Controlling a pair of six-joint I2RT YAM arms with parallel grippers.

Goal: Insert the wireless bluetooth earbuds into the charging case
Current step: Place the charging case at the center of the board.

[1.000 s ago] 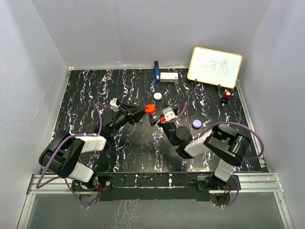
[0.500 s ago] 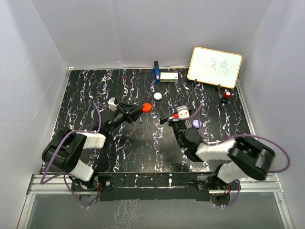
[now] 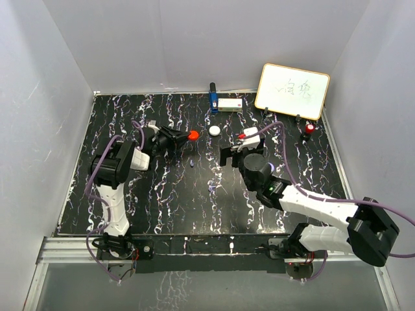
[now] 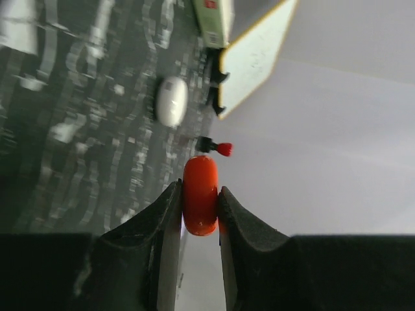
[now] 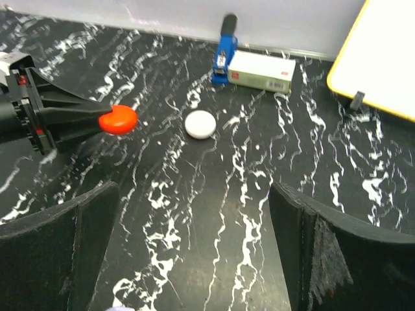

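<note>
jaws of left arm clenched on round red pod (image 4: pixel 200 197), right jaws spread wide, white pod (image 5: pixel 200 124) on table (image 5: pixel 194 214)

We see a black tabletop (image 3: pixel 188 194) veined with white and purple marbling. We note one red pod (image 3: pixel 193 135), one white pod (image 3: pixel 214 130), and a blue stapler (image 3: pixel 213 98).

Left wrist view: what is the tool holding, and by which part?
The left tool pinches the red round pod across its two flat faces, at the fingertips. The right tool is open, empty.
</note>
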